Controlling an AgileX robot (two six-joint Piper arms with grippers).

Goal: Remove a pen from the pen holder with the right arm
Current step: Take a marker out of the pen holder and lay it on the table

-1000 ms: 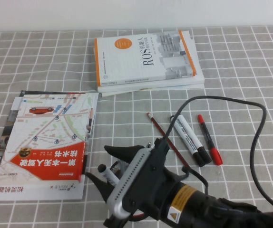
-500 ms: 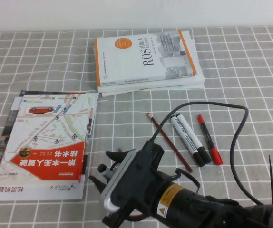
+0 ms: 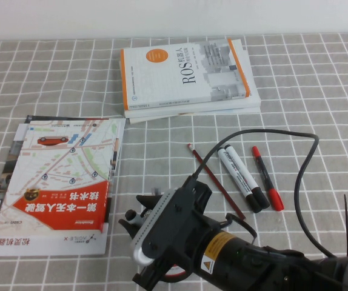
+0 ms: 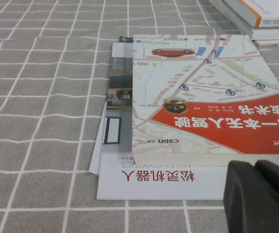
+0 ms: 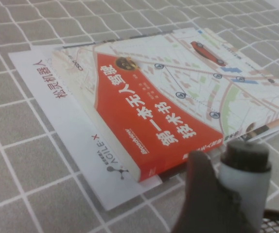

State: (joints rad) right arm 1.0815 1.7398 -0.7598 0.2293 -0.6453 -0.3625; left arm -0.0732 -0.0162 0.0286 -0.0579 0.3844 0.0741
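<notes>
A white marker with a black cap [image 5: 244, 179] stands upright in a black mesh pen holder [image 5: 275, 225] at the table's near edge. In the high view only its cap [image 3: 130, 214] shows, and my right arm hides most of the holder. My right gripper [image 3: 131, 211] [image 5: 245, 167] is open around the marker. One finger [image 5: 202, 194] lies against its side, and a gap shows between the marker and the other finger. My left gripper [image 4: 255, 165] is shut, holds nothing, and is back out of the high view, away from the red map book [image 4: 202, 97].
The red map book [image 3: 65, 176] lies on a white booklet left of the holder. A pencil [image 3: 213, 179], two black-capped markers [image 3: 240, 176] and a red pen [image 3: 266, 176] lie to the right. A stack of ROS books [image 3: 186, 76] sits at the back. A black cable [image 3: 307, 157] loops above the table.
My right gripper has come down around the marker's cap, and its fingers have narrowed towards it. The loose pens and the books have not moved.
</notes>
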